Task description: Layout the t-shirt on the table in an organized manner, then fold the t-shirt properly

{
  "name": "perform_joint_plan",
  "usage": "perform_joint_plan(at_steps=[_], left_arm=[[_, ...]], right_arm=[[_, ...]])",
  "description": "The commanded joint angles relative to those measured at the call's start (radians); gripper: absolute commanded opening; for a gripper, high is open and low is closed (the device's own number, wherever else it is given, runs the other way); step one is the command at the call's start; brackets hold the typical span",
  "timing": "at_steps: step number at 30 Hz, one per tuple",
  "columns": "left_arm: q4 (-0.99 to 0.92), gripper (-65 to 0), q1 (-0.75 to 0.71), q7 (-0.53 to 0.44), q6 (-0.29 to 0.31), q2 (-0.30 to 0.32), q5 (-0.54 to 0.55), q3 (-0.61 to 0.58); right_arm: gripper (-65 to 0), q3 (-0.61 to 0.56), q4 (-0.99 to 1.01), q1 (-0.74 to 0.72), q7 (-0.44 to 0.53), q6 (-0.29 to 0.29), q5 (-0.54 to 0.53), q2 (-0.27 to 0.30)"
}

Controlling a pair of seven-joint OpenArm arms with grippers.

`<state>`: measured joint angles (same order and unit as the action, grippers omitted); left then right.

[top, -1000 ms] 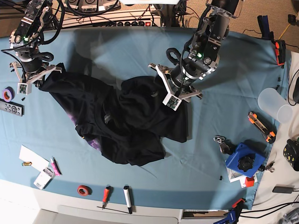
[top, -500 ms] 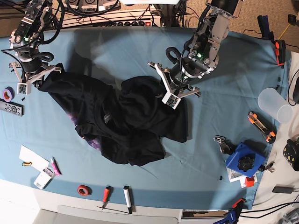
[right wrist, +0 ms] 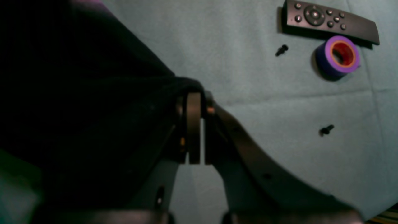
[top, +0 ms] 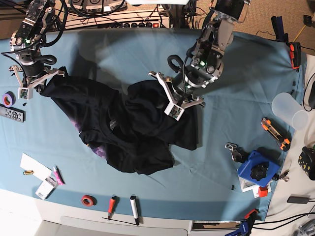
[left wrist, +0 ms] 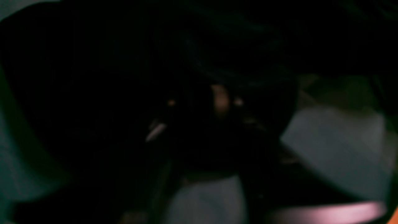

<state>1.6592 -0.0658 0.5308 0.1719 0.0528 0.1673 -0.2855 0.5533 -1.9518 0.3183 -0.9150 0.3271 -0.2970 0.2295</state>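
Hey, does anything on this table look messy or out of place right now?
Yes. The black t-shirt lies crumpled in a bunched heap mid-table, folds overlapping, a bit of purple print peeking out at its lower left. The right gripper pinches one corner; the left gripper is down on the bunched middle.

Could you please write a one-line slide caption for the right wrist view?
Right gripper pinching the black t-shirt edge, remote and purple tape beyond.

no text, label, brand or number is legible in any view.
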Motion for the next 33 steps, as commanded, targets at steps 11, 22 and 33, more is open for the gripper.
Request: perform_joint_plan(at_steps=[11, 22, 33], left_arm=[[0.097, -65.0, 0.021, 0.212, 0.003, 0.045, -0.149, 0.063], [0.143, -65.0, 0.01, 0.291, -0.016, 0.28, -0.025, 0.268], [0.143, -65.0, 0.007, 0.326, -0.014, 0.321, 0.153, 0.362]], right_arm=[[-65.0, 0.013, -0.016, -0.127, 0.089, 0.007, 0.006, 0.019], [-65.0, 0.044, 0.232, -0.214, 0.076, 0.006, -0.043, 0.019], [-65.0, 0.156, 0.344, -0.221, -0.143, 0.239, -0.243, 0.02]])
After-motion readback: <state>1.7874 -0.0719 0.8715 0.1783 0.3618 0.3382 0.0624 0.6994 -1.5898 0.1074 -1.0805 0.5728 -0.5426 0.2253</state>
